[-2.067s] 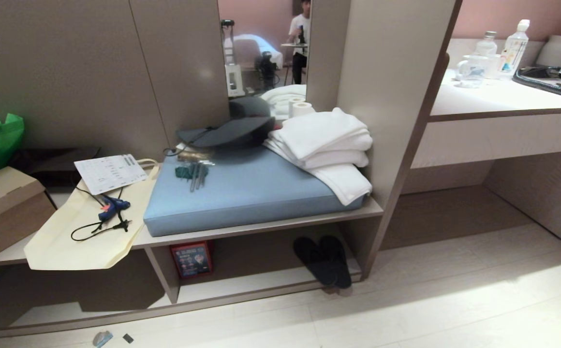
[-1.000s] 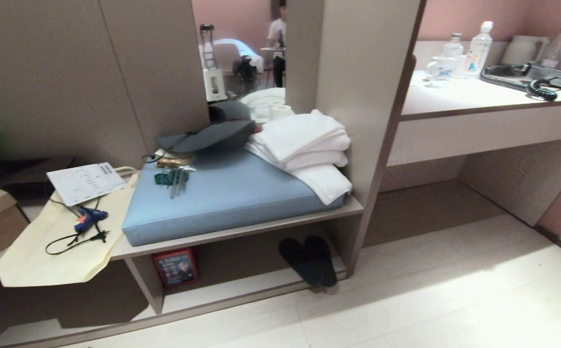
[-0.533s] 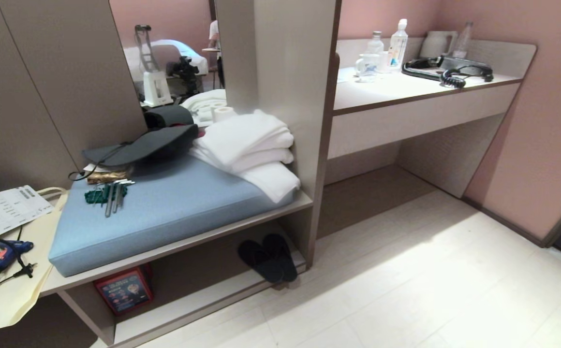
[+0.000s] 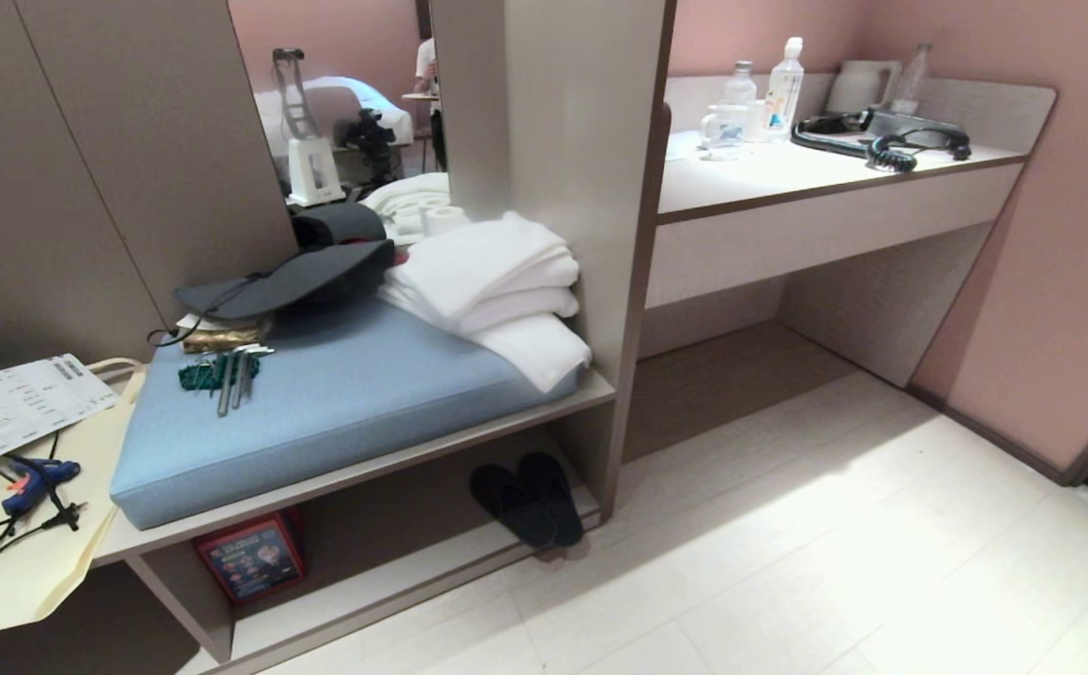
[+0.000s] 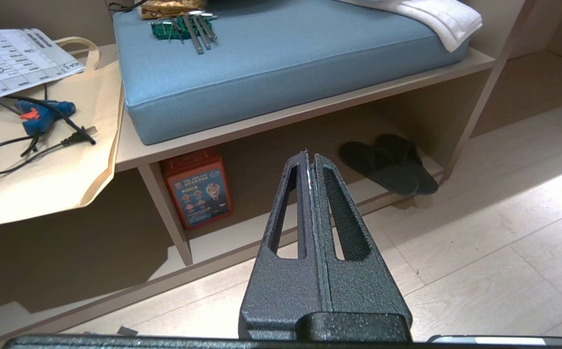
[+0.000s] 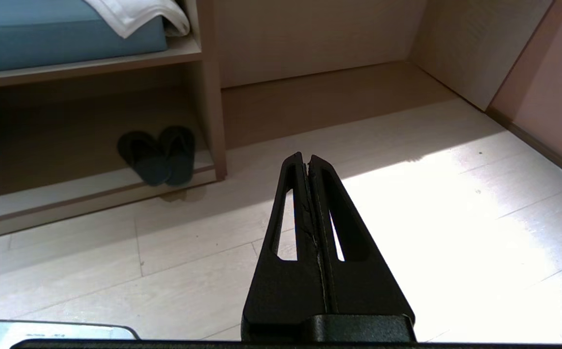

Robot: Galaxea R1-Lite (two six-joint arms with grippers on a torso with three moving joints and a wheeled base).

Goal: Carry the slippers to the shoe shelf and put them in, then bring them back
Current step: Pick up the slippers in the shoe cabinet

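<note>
Nearest the cameras, above the pale plank floor point(image 4: 788, 562), the left gripper point(image 5: 310, 157) and the right gripper point(image 6: 306, 160) hang with their black textured fingers pressed together, each holding nothing, neither touching anything. Beyond them, the pair of dark charcoal soft fabric slippers point(image 4: 527, 500) lies side by side, touching, at the right end of the low taupe wood-laminate shoe shelf point(image 4: 394, 586), heels at its front edge, just beside the upright side panel. At the cubby's left end, against the divider, stands a red and blue printed box point(image 4: 249, 560). Above, on the bench's top board, a light blue rectangular seat cushion point(image 4: 347, 394) carries a set of metal hex keys in a green holder point(image 4: 222, 372) near its back left corner, a dark grey wide-brimmed hat point(image 4: 286, 277) at the back edge, and folded white towels point(image 4: 497, 281) at its right edge. Left of the cushion, a cream tote bag point(image 4: 28, 562) overhangs the board's front edge under a blue glue gun with black cord point(image 4: 33, 478) and a printed paper sheet point(image 4: 23, 403). Farthest right, bottles point(image 4: 783, 89) and a black corded telephone point(image 4: 882, 141) stand on the pale desk counter point(image 4: 788, 173).
</note>
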